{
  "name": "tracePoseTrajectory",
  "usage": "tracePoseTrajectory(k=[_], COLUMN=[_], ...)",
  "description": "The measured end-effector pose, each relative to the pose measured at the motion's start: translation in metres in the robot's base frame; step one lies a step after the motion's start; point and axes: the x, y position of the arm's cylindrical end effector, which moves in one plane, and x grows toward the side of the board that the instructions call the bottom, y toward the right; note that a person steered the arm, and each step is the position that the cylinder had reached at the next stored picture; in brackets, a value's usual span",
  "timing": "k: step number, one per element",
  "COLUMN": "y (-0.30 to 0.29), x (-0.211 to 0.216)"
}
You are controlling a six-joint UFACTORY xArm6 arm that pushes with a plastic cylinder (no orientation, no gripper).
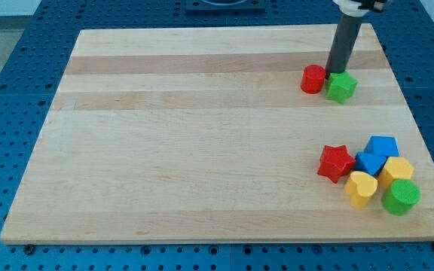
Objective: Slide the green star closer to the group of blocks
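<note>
The green star point(342, 87) lies on the wooden board point(202, 135) at the view's upper right, touching a red round block point(313, 79) on its left. My tip point(333, 73) is at the star's upper left edge, between it and the red block. The group lies at the view's lower right: a red star point(335, 162), two blue blocks point(383, 146) point(368, 162), a yellow heart point(361, 188), a yellow block point(396, 171) and a green round block point(401, 197). The green star is well above the group.
The board rests on a blue perforated table point(6, 113). The board's right edge runs close to the group and to the green star.
</note>
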Motion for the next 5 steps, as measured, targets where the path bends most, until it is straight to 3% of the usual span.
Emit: tracePoseTrajectory(k=[5], y=[0.003], x=[0.09])
